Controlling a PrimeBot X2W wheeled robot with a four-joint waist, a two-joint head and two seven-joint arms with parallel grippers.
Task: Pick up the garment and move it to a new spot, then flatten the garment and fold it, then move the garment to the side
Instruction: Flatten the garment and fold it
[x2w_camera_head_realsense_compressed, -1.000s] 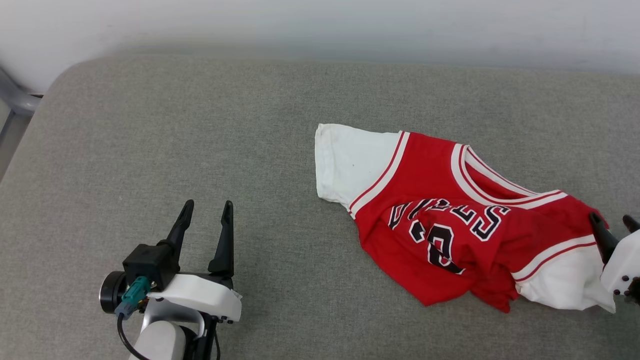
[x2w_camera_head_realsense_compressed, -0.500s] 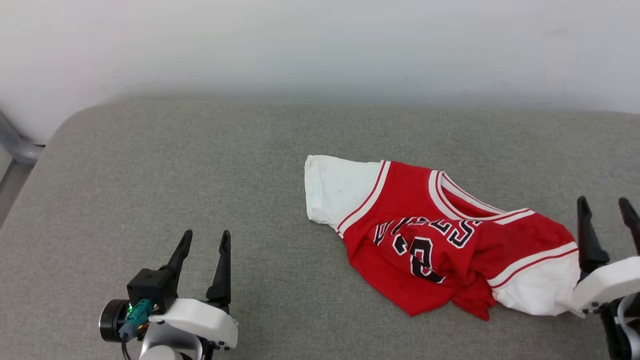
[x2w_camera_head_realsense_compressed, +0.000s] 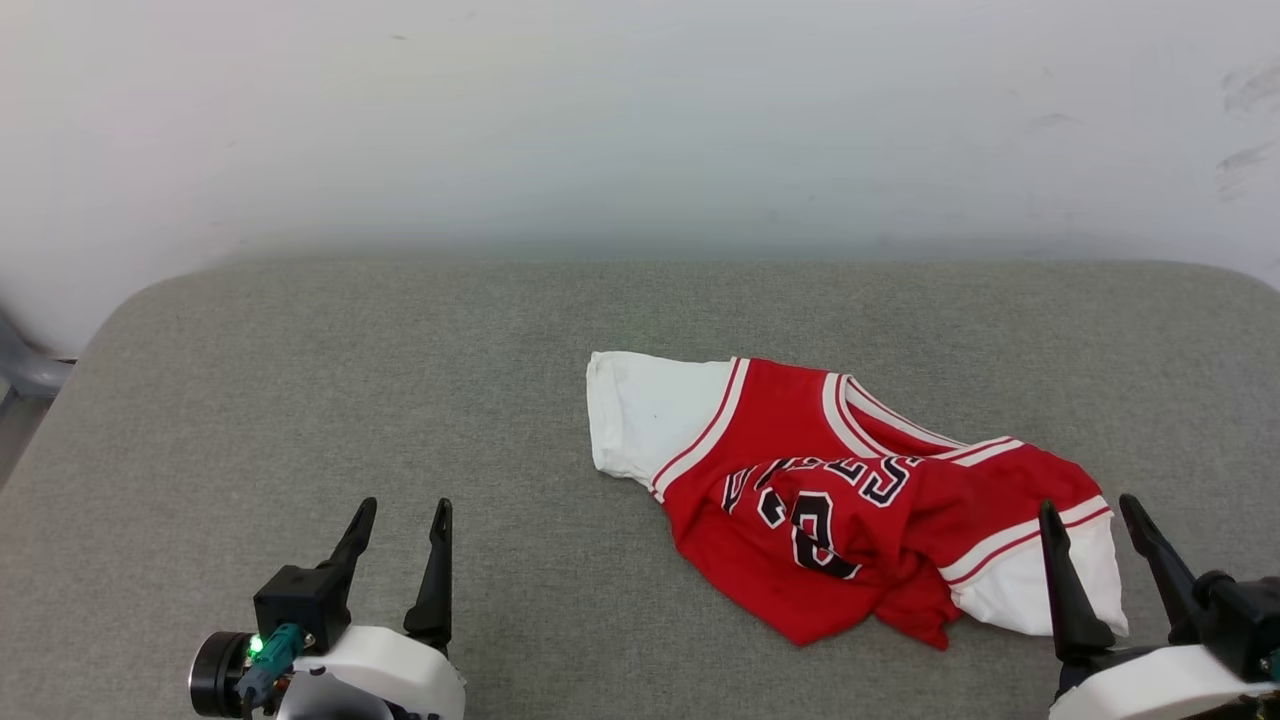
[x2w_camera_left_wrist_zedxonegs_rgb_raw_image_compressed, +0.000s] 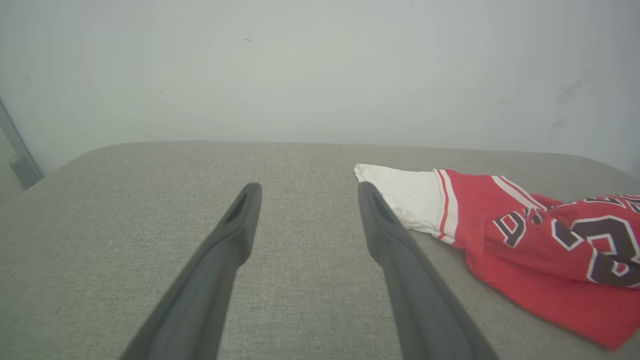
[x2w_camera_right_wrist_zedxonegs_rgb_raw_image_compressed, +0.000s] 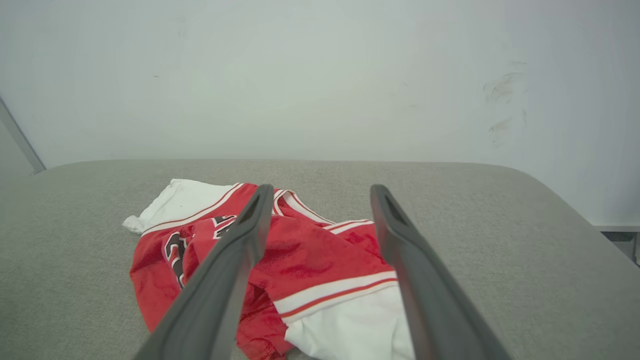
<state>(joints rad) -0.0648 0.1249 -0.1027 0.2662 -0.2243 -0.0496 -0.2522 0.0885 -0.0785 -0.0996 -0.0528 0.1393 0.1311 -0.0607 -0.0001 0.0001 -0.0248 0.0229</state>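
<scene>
My right pincer (x2w_camera_head_realsense_compressed: 1085, 503), wide open and empty, stood just beside the garment (x2w_camera_head_realsense_compressed: 800, 470); it stretched leftward; my left pincer (x2w_camera_head_realsense_compressed: 404, 505), also open, was well apart.

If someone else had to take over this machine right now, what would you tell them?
Left gripper: open, empty, over the bare grey cushion.
Right gripper: open, empty, beside the garment, at its near white sleeve.
The garment: crumpled on the cushion, right of centre, nothing holding it.
Done: no flattening or folding shows.
Left: flatten, fold, move aside.
</scene>
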